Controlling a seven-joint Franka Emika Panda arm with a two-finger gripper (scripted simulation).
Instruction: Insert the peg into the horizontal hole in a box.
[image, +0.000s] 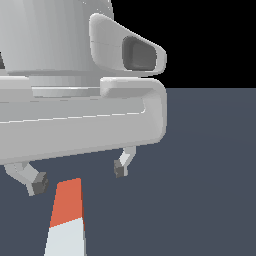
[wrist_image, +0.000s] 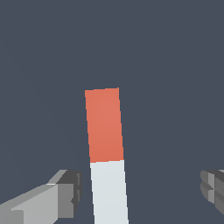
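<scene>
The arm's pale body fills the upper left of the exterior view and hides much of the scene; no box or hole can be seen in either view. The peg (image: 66, 220) lies on the dark floor (image: 210, 175), its white half cut off at the frame's bottom edge. The gripper (image: 79, 176) hangs above it, jaws wide, holding nothing. In the wrist view the peg (wrist_image: 107, 153) lies between the fingers (wrist_image: 65, 194), touching neither.
</scene>
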